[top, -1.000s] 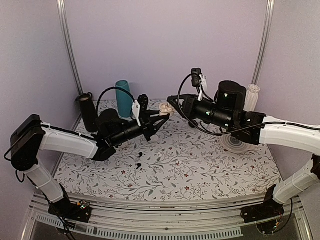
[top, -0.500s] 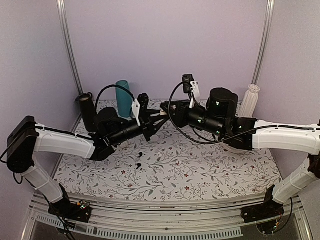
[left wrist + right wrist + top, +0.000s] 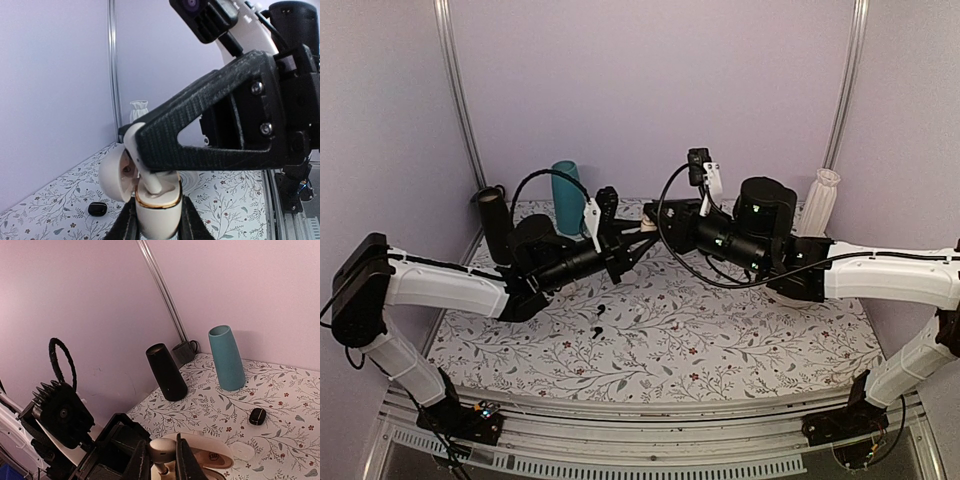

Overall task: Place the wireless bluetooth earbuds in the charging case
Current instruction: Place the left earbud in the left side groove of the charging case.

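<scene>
Over a floral table (image 3: 720,340), left gripper (image 3: 158,227) clamps the open charging case (image 3: 155,214); your right gripper (image 3: 161,461) pinches an earbud (image 3: 161,448): lower it straight

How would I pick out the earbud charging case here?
Look above the floral-patterned table, at the far middle where the two arms' tips meet. There the left gripper clamps a small glossy white rounded charging case, lid open. Unlike the small black pebble-shaped case on the table, it is white, gold-rimmed and held aloft.
</scene>
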Tool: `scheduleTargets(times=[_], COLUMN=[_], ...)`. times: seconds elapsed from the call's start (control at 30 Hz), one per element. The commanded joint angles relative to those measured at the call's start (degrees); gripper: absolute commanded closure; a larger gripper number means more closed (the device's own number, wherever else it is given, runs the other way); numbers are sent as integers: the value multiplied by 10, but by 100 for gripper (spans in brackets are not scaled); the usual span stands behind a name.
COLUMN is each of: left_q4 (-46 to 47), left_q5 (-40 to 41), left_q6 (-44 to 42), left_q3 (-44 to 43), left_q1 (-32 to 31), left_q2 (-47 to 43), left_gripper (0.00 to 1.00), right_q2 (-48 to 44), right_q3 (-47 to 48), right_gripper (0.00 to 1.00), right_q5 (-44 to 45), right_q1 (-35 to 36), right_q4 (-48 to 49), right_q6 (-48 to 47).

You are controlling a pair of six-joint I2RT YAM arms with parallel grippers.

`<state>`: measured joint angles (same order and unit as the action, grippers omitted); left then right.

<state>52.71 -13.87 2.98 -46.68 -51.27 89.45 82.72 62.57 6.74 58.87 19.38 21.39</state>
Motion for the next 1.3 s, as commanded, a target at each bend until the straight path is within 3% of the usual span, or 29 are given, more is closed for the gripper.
scheduleTargets(times=[0.0, 1.27], left_q4=[10, 14], left_q5=[2, 28], left_q6=[3, 8], left_q3=[-9, -6], left_q1=[-10, -10], left_q2=[-26, -50], left_gripper=[100, 100], right_q2=[12, 15], right_q3=[-9, -16], right_gripper=[92, 85], right_q5=[8, -4], right_q1=[7, 12], right_q4=[13, 10], right_q6=[-11, -35])
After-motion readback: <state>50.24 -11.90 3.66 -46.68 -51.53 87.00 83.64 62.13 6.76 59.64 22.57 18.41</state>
